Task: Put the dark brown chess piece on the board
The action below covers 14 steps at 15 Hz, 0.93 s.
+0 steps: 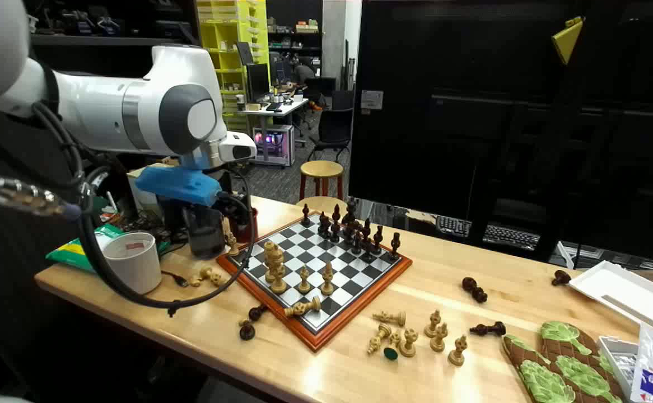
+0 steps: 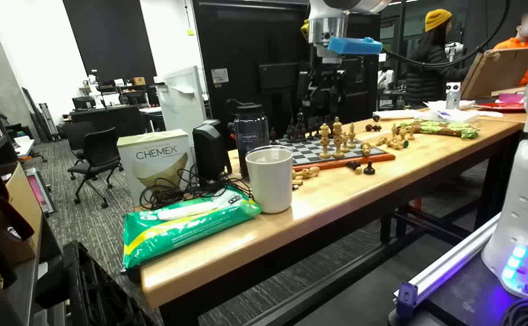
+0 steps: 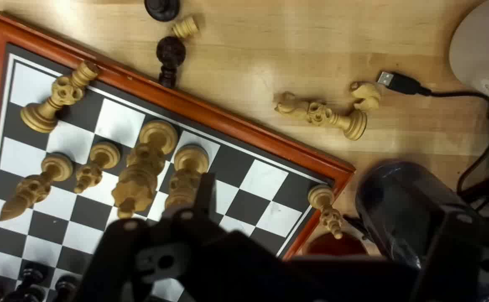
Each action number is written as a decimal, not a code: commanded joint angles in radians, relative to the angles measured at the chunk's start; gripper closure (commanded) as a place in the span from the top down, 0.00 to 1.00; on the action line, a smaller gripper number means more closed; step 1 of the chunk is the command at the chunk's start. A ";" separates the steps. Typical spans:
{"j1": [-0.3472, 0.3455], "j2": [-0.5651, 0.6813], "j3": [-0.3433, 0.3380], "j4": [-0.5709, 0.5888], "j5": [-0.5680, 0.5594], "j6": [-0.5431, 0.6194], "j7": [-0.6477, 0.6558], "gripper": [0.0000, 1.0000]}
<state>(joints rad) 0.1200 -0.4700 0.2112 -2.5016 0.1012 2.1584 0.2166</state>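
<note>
Pincer (image 2: 322, 98): wide; its fingers (image 3: 206, 201) stand well apart along the bottom of the wrist view, no piece seen between them.
Loose dark brown pieces (image 1: 488, 329): the task's thing is likely one of these, though which cannot be told; five counted in an exterior view, two just beside the lower left rim of the board (image 1: 360, 303), three at the right of the frame.
Reach: judged the step in hand, as nothing is gripped; grasp and placing look not yet done.
Next move: carry the pincer toward the top of the wrist view if the rimside pair is wanted, straddle one piece, sink without brushing the light pieces (image 1: 327, 279), grip, then lift over the rim onto a square.
Board: one, mid-frame, on the worktop (image 1: 337, 372).
Dark pieces on the squares (image 1: 378, 240): about ten, upper middle; overlap bars a sure count.
Light pieces on the board: six; five upright, one lying with its tip over the rim.
Light pieces off the board (image 1: 457, 351): seven lower right of centre, four upright, three lying; three more toward the wrist view's top, two perhaps fragments.
White cup (image 1: 133, 268), bottle (image 2: 251, 131): one each.
</note>
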 commanded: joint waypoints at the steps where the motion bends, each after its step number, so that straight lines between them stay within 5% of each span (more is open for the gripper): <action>1: 0.008 0.001 -0.008 0.002 -0.005 -0.002 0.004 1.00; 8: 0.008 0.002 -0.008 0.002 -0.005 -0.002 0.004 1.00; 14: 0.009 0.030 -0.074 0.043 -0.014 -0.065 -0.163 1.00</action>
<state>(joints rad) 0.1206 -0.4564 0.1800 -2.4927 0.0976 2.1381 0.1384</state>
